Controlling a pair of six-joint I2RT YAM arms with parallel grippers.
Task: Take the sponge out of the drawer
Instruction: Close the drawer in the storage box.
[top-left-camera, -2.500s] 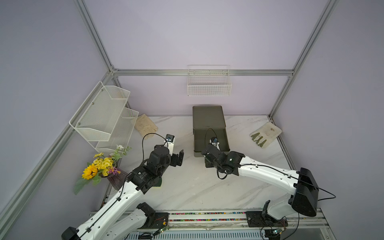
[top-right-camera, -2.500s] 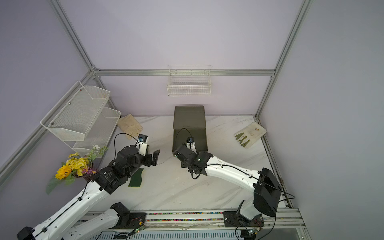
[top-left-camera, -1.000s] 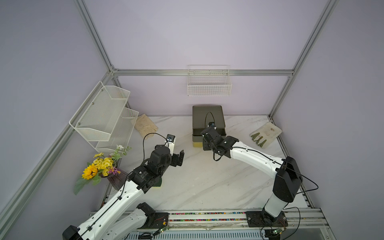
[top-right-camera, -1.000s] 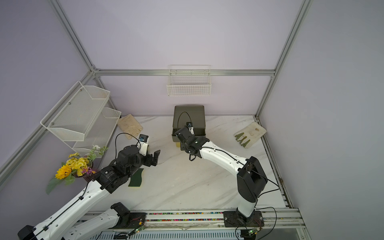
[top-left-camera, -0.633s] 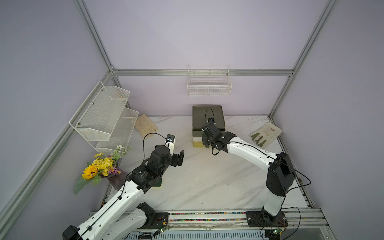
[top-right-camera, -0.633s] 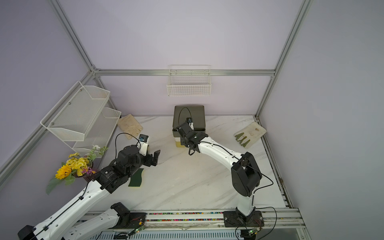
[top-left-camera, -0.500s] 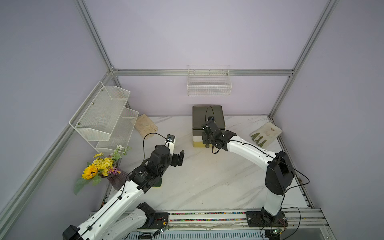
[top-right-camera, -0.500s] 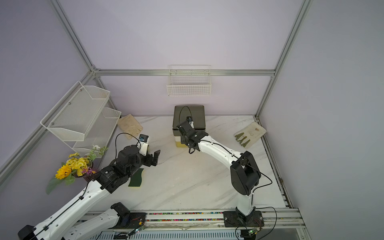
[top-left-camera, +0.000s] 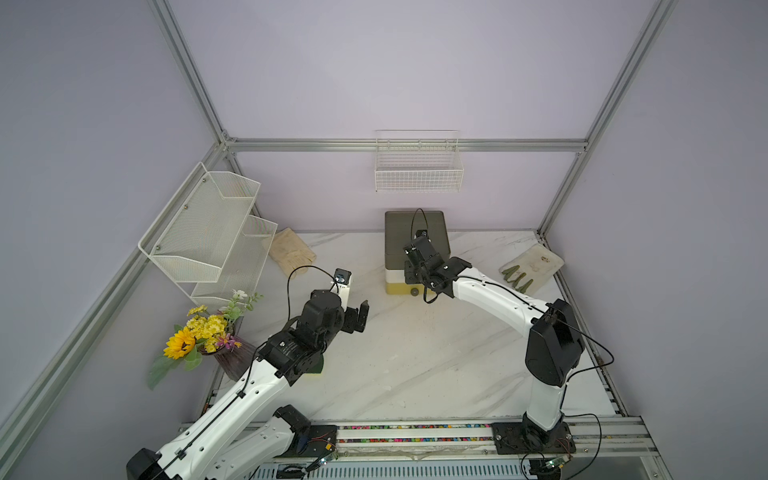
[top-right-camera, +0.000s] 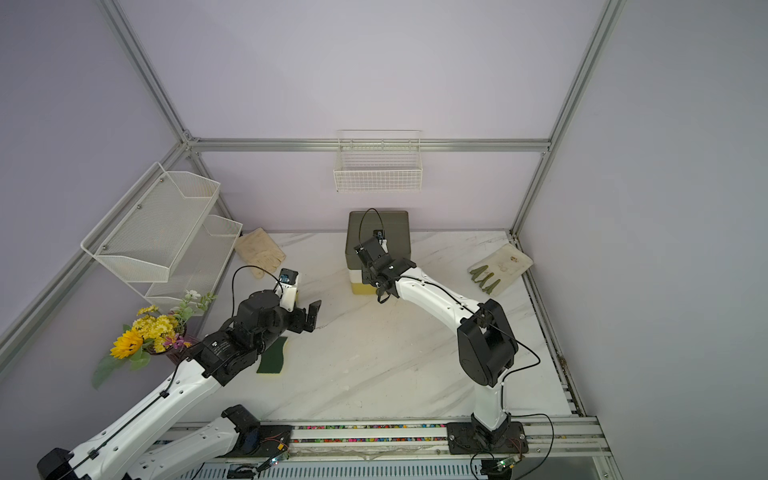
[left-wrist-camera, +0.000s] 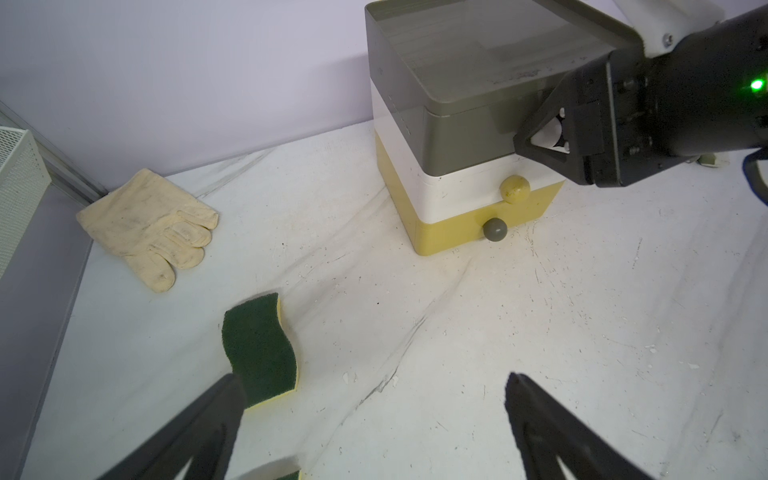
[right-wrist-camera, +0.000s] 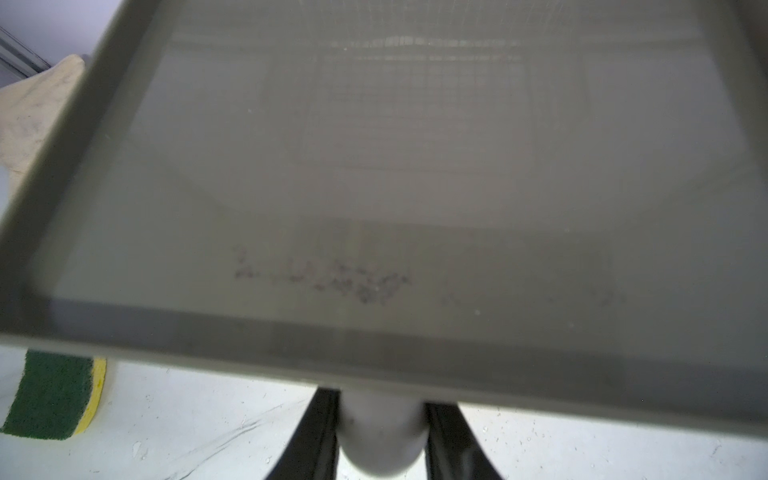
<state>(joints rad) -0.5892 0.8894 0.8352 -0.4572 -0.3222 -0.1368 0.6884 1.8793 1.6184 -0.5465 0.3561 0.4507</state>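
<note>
Standing by, I saw the green-topped yellow scouring sponge (left-wrist-camera: 259, 353) lying flat on the white marble-look surface (left-wrist-camera: 540, 332), well apart from the small plastic drawer box (left-wrist-camera: 457, 62), grey over white over mustard, whose drawers all looked pushed in. The left end effector (left-wrist-camera: 372, 380) hung just beside the sponge, spread wide and empty. The right end effector (left-wrist-camera: 550, 135) was pinched, partly closed, on the round white knob (right-wrist-camera: 382, 436) of the grey top drawer, seemingly to seat that drawer shut.
</note>
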